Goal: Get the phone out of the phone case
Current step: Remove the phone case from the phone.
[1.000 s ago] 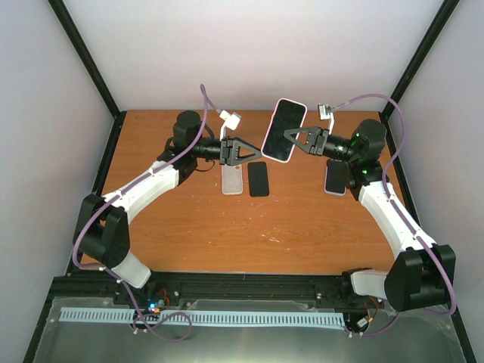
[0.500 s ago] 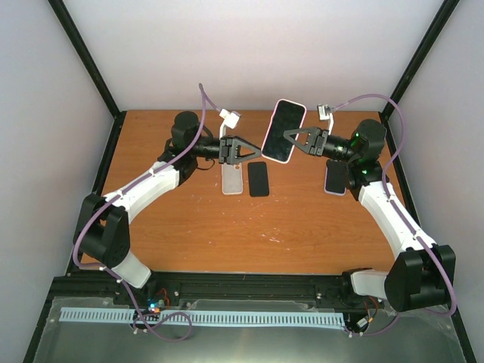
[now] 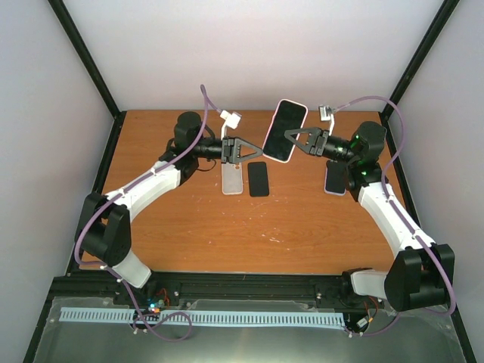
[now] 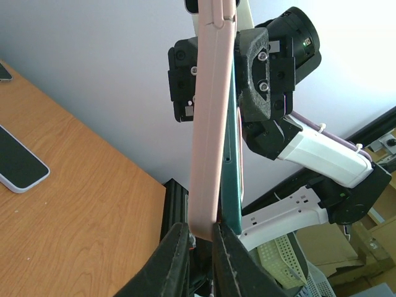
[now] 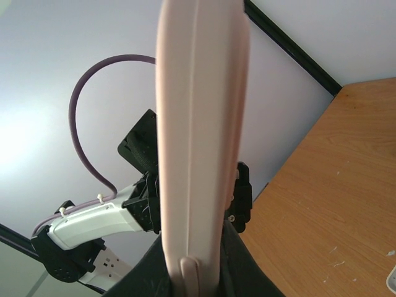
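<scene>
I am watching both arms meeting in the air above the far half of the surface, upper centre of the overhead view. The right hand is gripping the pink phone case from the right side of the frame, its fingers pressing together on the case edge, and it is holding the case off the surface with its long axis tilted steeply. The phone is sitting inside the case, its dark face turned toward the overhead camera. The left hand is reaching in from the left side, and in its own wrist view its two fingers are clamping on the bottom end of the case. In that same view a dark green strip, the phone's side, is showing just beside the pink wall of the case.

Below the two hands, a white-cased phone and a black phone are lying flat, side by side. A third phone is lying under the right arm, at the right of the frame.
</scene>
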{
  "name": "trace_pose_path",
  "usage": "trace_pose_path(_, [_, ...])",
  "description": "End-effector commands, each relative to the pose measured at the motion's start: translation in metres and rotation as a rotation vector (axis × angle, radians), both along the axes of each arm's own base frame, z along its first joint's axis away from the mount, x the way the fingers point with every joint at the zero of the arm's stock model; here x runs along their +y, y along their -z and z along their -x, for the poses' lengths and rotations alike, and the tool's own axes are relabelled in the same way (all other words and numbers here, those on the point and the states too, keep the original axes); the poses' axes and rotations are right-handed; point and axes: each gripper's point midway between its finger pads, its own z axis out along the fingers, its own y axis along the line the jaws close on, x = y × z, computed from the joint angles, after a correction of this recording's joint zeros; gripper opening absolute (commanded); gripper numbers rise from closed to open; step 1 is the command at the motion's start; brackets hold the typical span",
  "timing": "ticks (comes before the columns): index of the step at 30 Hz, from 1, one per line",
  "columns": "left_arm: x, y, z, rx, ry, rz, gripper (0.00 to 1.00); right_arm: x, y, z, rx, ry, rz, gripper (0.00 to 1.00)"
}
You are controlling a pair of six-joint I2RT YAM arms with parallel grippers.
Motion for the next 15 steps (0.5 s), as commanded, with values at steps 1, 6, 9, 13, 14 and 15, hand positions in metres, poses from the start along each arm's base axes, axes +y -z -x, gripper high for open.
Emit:
trace_pose_path(1, [-0.007, 0.020, -0.020, 0.040, -0.079, -0.048, 0.13, 0.004, -0.034, 0.027, -0.131, -0.074, -0.047, 0.03])
trace_pose_path(6, [-0.008, 0.020, -0.022, 0.044, -0.082, -0.049, 0.12, 0.007, -0.033, 0.030, -0.131, -0.090, -0.049, 0.03])
trace_pose_path(9, [-0.008, 0.020, -0.023, 0.044, -0.084, -0.049, 0.12, 0.009, -0.034, 0.033, -0.133, -0.104, -0.057, 0.03])
trace_pose_path(13, [-0.009, 0.023, -0.025, 0.056, -0.088, -0.054, 0.12, 0.012, -0.036, 0.038, -0.142, -0.130, -0.068, 0.03])
trace_pose_path(14, [-0.009, 0.023, -0.026, 0.060, -0.089, -0.054, 0.12, 0.014, -0.036, 0.040, -0.144, -0.138, -0.071, 0.03])
trace_pose_path(15, [-0.009, 0.024, -0.026, 0.062, -0.088, -0.054, 0.12, 0.014, -0.037, 0.042, -0.149, -0.146, -0.078, 0.03])
